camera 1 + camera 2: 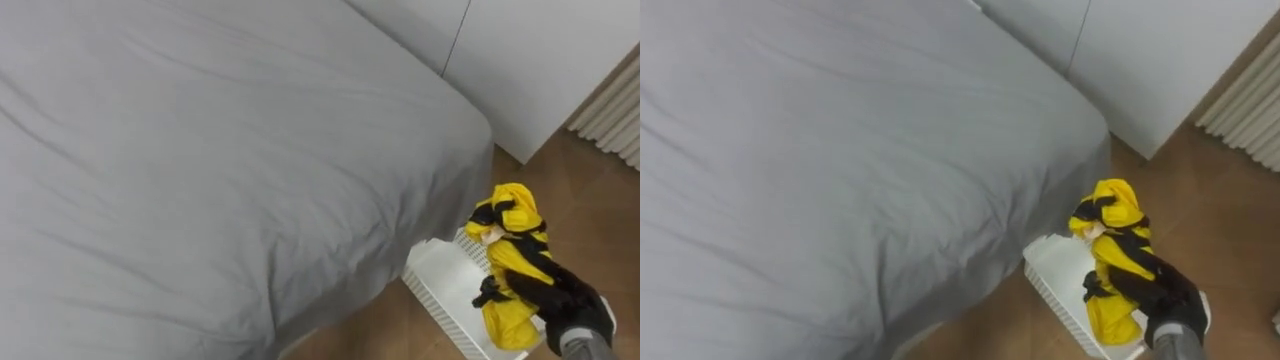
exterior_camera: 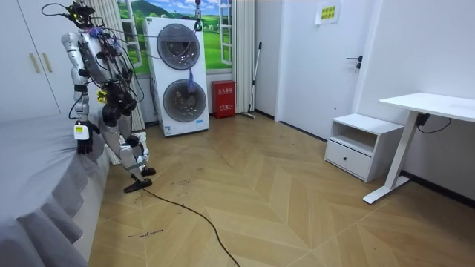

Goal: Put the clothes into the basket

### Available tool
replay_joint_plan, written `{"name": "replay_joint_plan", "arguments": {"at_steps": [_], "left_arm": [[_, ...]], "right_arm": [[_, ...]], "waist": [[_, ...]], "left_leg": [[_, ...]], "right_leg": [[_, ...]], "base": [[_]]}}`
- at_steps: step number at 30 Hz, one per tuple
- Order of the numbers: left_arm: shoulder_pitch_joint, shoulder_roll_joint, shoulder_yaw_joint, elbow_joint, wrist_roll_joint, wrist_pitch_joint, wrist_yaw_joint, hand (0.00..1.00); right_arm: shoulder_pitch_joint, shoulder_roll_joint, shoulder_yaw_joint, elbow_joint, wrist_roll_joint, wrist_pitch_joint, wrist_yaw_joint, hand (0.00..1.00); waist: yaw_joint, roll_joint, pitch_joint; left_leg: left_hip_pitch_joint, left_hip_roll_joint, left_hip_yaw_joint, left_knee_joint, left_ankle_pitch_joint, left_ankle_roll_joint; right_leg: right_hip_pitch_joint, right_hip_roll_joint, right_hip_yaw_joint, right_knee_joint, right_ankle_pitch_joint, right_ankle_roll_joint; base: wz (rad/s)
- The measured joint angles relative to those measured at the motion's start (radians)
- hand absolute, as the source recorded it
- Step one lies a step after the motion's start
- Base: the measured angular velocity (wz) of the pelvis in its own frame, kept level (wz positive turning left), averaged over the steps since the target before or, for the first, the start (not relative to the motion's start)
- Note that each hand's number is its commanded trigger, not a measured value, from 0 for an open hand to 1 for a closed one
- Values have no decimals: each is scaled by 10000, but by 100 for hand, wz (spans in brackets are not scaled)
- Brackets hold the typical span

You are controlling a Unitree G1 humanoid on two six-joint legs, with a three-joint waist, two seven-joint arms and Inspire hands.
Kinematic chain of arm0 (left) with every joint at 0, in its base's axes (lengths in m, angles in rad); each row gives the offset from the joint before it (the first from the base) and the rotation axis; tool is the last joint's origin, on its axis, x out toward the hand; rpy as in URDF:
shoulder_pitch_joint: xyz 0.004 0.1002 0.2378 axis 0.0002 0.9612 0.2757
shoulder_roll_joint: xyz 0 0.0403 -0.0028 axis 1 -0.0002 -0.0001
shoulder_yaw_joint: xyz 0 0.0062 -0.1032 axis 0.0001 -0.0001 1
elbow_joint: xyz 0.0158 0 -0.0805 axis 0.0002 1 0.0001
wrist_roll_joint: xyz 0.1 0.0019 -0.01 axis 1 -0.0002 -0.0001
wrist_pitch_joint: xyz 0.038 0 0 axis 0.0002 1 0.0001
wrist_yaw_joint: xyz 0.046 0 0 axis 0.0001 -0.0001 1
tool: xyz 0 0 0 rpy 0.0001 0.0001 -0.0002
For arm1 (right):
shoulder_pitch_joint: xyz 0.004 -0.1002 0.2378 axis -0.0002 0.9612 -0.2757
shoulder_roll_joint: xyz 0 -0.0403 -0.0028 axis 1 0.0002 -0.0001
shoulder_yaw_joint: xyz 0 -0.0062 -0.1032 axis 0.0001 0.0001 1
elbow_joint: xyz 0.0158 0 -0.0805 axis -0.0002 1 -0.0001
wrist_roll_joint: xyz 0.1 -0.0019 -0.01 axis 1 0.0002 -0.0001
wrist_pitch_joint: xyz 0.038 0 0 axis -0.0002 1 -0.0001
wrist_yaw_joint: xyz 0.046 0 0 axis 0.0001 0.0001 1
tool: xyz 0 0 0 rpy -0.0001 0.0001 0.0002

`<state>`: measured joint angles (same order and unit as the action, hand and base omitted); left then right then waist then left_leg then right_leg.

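Note:
A yellow and black garment (image 1: 515,225) (image 1: 1110,212) hangs bunched in my right hand (image 1: 556,293) (image 1: 1160,290), whose dark fingers are curled round the cloth. It hangs right over a white slatted basket (image 1: 436,274) (image 1: 1052,270), its lower end still above it. The basket stands on the wooden floor against the corner of the bed. In the room view I stand at that bed corner, with the yellow cloth (image 2: 102,95) at hip height. My left hand (image 2: 84,141) hangs low beside the bed's edge.
The grey-sheeted bed (image 1: 200,150) takes up the left and middle. White cupboard doors (image 1: 540,50) and a pleated curtain (image 1: 615,120) stand behind the basket. Stacked washing machines (image 2: 180,78) stand further along the wall, and a white desk (image 2: 427,107) is across the room.

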<state>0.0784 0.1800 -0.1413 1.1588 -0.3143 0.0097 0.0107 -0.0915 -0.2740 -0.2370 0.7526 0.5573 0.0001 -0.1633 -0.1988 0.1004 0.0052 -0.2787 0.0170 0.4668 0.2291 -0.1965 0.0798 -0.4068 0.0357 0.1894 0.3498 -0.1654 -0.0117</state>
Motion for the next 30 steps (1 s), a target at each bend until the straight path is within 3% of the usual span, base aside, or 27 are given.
{"name": "replay_joint_plan", "arguments": {"at_steps": [7, 16, 17, 20, 21, 25, 30], "left_arm": [[-170, 70, -23, -311, -84, -197, -14, 0], [-448, 159, -604, -401, -89, -254, -12, 0], [-442, 161, -614, -406, -86, -254, -12, 0], [-451, 241, -632, -426, -86, -261, -13, 0], [-449, 298, -632, -423, -88, -254, -13, 0], [-445, 446, -660, -415, -88, -229, -8, 0], [-453, 446, -814, -407, -89, -184, -4, 0]], "right_arm": [[-1049, -606, 46, 1568, 657, -252, -265, 100], [-1677, -797, 201, 2237, 1287, -325, -467, 100], [-1699, -814, 202, 2284, 1458, -325, -468, 91], [-1979, -1020, 186, 3022, 2137, -326, -527, 44], [-2030, -1123, 185, 3318, 2254, -326, -609, 0], [-2081, -1266, 184, 3470, 2290, -324, -874, 0], [-2128, -1413, 184, 3470, 2331, -327, -1172, 0]], "waist": [[443, 20, 6], [732, -33, 61], [737, -37, 64], [695, -27, 70], [713, -30, 73], [742, -23, 86], [729, -7, 175]], "left_leg": [[-741, -59, -357, 211, 210, 87], [-1336, -219, -770, 63, 411, 169], [-1354, -222, -794, 68, 411, 169], [-1477, -250, -942, 140, 411, 169], [-1489, -272, -975, 139, 411, 170], [-1639, -310, -953, 143, 411, 170], [-1672, -316, -928, 171, 411, 170]], "right_leg": [[-556, -177, -391, 123, 5, -9], [-1002, -384, -859, 127, -8, 10], [-1006, -388, -873, 121, -10, 12], [-1029, -460, -1073, 127, -70, 13], [-1031, -484, -1117, 154, -107, 18], [-1348, -540, -1252, 493, -166, 24], [-1372, -577, -1366, 495, -225, -23]], "base": [[17], [19], [11], [18], [13], [0], [-1]]}}
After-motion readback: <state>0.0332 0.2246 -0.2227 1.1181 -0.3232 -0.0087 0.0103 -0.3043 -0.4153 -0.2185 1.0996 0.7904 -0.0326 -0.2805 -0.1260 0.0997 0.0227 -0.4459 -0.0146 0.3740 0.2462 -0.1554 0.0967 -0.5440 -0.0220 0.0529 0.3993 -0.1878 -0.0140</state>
